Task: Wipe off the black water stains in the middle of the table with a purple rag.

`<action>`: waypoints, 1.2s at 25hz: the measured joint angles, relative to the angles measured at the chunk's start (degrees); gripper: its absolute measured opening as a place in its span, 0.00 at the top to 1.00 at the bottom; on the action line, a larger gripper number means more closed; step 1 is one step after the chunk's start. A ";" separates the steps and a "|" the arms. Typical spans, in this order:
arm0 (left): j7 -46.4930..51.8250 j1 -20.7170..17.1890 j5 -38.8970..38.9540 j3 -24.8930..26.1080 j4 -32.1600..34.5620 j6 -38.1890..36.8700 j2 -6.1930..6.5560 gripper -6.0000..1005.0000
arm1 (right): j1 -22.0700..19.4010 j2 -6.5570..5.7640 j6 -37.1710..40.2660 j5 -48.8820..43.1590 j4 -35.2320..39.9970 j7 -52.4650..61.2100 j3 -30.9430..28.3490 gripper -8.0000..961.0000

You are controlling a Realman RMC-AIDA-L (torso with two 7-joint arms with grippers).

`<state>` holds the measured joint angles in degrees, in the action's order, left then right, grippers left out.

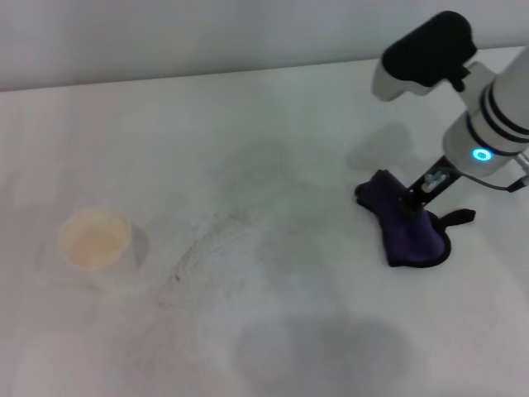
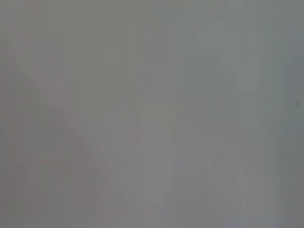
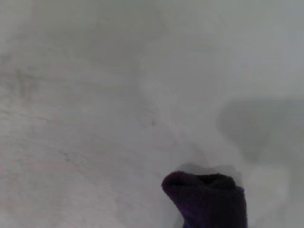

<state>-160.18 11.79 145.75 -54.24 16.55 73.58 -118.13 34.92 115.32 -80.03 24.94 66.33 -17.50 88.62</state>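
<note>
The purple rag (image 1: 411,233) lies on the right side of the white table (image 1: 273,116), its black loop (image 1: 459,217) trailing to the right. My right gripper (image 1: 411,201) comes down onto the rag's top from the right and looks shut on it, with the rag's left end bunched up. The rag's end also shows in the right wrist view (image 3: 209,199). No dark blotch shows anywhere; only faint grey smears (image 1: 207,240) mark the middle of the table. My left gripper is out of view.
A white paper cup (image 1: 95,240) stands at the left of the table. The table's far edge (image 1: 207,74) runs along the back. The left wrist view shows only plain grey.
</note>
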 joint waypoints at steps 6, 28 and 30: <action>0.07 1.19 0.03 0.01 -0.06 -0.63 -0.33 0.12 | -0.36 -0.09 0.45 -0.17 -2.80 -4.70 -5.62 0.90; 0.23 4.52 -0.42 -0.33 -0.75 -2.86 -0.81 0.12 | -5.25 -0.48 -5.33 6.29 0.83 -25.12 -37.77 0.63; 0.23 5.11 -0.49 -0.34 -1.67 -3.27 -0.86 0.12 | -5.58 -0.54 -4.90 7.81 0.48 -28.92 -43.41 0.52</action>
<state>-159.95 16.89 145.26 -54.58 14.87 70.31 -118.98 29.34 114.78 -84.93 32.75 66.82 -46.43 45.20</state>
